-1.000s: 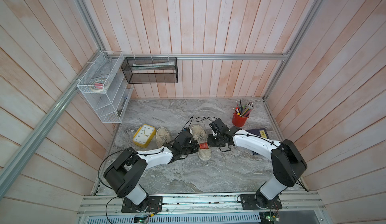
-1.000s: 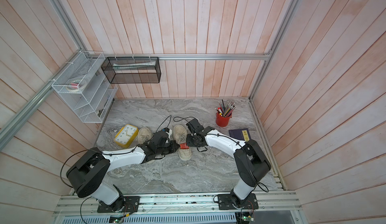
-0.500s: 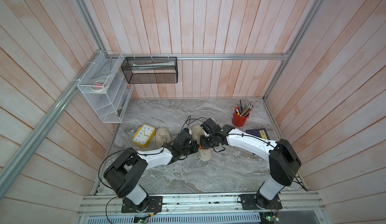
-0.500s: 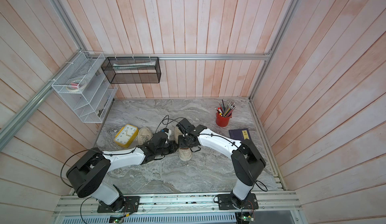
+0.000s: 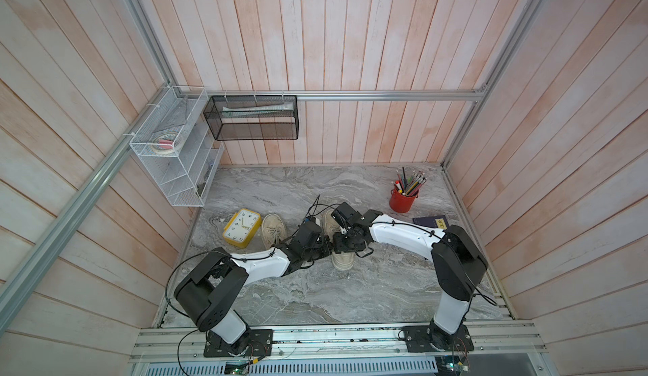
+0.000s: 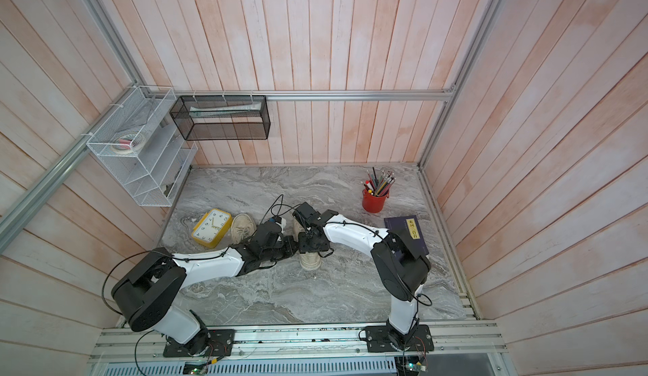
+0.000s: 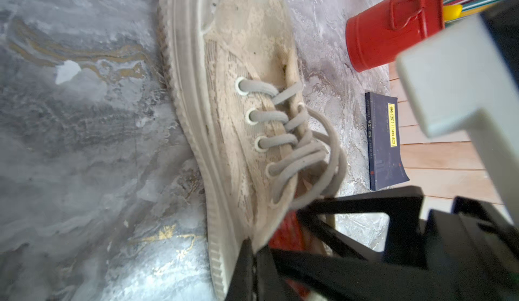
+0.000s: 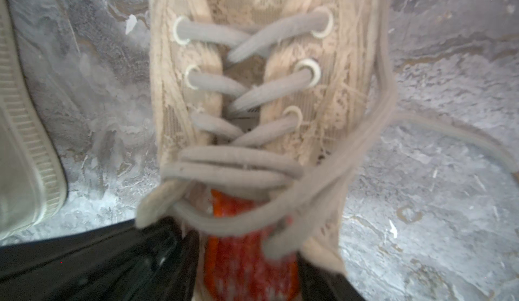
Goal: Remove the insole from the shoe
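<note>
A beige lace-up shoe (image 5: 342, 261) (image 6: 308, 261) lies mid-table, heel toward the front edge. Its red-orange insole (image 8: 244, 257) (image 7: 286, 235) shows inside the opening, under the loose laces. My left gripper (image 5: 324, 248) (image 7: 251, 268) is shut on the shoe's side wall by the opening. My right gripper (image 5: 345, 246) (image 8: 254, 271) reaches down into the opening from above. It stands open, with the insole lying between its fingers (image 8: 191, 260). In both top views the right wrist hides the insole.
A second beige shoe (image 5: 273, 228) (image 8: 25, 145) lies just left of the left arm, next to a yellow clock (image 5: 242, 232). A red pencil cup (image 5: 403, 199) and a dark blue book (image 5: 431, 221) sit at the right. Wire racks (image 5: 175, 167) hang on the left wall.
My right gripper has moved left from beside the shoe to over its opening, covering the insole in the top views, and its jaws have spread. The left gripper has stayed put.
</note>
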Available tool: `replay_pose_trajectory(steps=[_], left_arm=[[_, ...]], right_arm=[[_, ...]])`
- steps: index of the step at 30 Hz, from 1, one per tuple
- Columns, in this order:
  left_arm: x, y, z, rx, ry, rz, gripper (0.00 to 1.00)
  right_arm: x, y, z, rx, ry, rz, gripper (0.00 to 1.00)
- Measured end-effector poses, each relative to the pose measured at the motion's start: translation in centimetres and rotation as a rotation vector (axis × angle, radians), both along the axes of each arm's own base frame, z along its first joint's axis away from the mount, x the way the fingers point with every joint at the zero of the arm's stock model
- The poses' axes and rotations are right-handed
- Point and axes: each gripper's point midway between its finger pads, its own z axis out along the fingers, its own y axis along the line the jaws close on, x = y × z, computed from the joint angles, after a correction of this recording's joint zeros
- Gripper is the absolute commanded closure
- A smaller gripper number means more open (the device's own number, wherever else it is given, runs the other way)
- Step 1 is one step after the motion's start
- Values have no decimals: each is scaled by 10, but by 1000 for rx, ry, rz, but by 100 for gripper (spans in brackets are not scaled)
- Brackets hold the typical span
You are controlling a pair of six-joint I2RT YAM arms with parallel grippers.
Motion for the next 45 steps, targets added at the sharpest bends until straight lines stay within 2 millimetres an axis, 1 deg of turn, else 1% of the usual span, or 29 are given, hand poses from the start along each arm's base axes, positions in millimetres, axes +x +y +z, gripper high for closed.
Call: replay_pose_trajectory(steps=[4,10,12,16,20,30,31,32,33,35,37,39,40,42,45], left_arm=[[0,0,0,1,-1,4,100],[1,0,0,-1,-2,4,100],[1,0,0,-1,-2,4,100],[1,0,0,0,-3,3,100],[1,0,0,7,-10,-2,100],[4,3,0,77,-94,-61,100],[4,3,0,83,-106,-69,98],[5,3,1,89,-115,-74,93],[5,3,2,95,-127,-79,86],[7,5,8,108,-162,-86,63],[9,6,20,102,-203,-81,50],[8,11,32,92,-254,-74,43],[4,14,38,91,-293,-75,40],[-9,16,45,90,-351,-90,37],[-37,11,50,96,-434,-151,32]], right_arm=[[3,0,-6,-36,11,-7,46],[6,0,-14,-80,16,-22,61],[7,-1,-16,-94,20,-26,69],[11,-1,-16,-101,15,-36,89],[13,-1,-13,-86,20,-50,99],[20,-4,-4,-6,72,-75,100],[20,-4,-2,6,75,-78,100],[20,-3,1,18,76,-79,100],[21,-2,3,31,76,-82,100],[20,-1,7,57,75,-90,100],[21,-1,8,73,78,-108,100],[22,0,8,87,82,-130,100],[23,0,7,95,83,-145,100],[24,2,7,111,86,-167,100],[26,6,8,137,92,-197,100]])
